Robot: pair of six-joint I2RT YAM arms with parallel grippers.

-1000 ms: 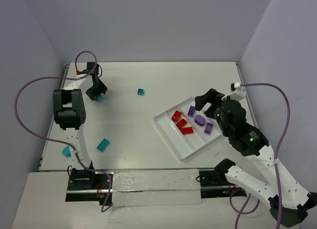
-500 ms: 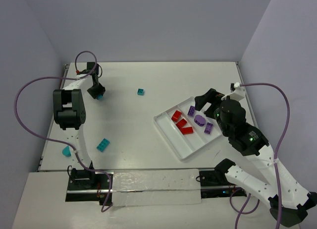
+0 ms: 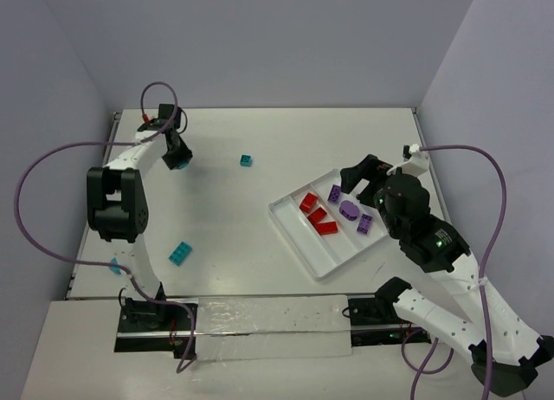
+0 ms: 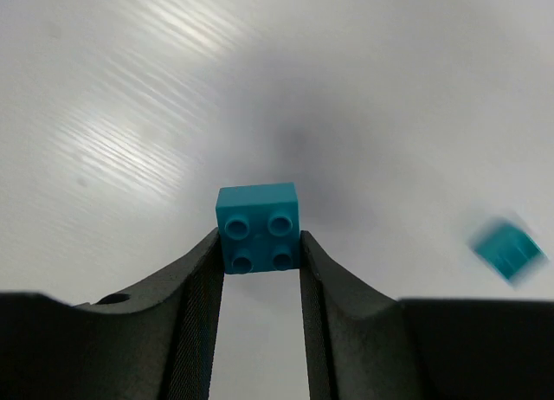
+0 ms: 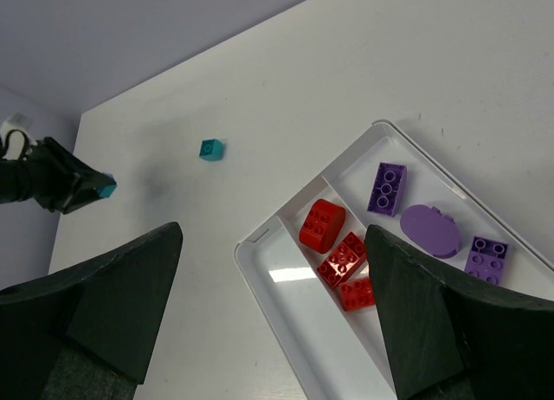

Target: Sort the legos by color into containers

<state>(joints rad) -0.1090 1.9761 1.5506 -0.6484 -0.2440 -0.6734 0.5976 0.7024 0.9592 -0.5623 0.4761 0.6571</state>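
Note:
My left gripper (image 3: 179,160) is shut on a teal 2x2 brick (image 4: 258,227), held by its sides a little above the table at the far left. Two more teal bricks lie loose, one at the back middle (image 3: 247,160) and one near the left arm (image 3: 181,253). The white tray (image 3: 313,244) lies at the right. Its middle compartment holds three red bricks (image 3: 318,216) and its far compartment holds three purple ones (image 3: 349,210). The near compartment (image 5: 294,313) has nothing in it. My right gripper (image 5: 273,235) is open and empty, hovering above the tray.
A small teal piece (image 3: 114,265) sits at the table's left edge beside the left arm's base. Grey walls close in the table at the back and both sides. A purple cable loops off each arm.

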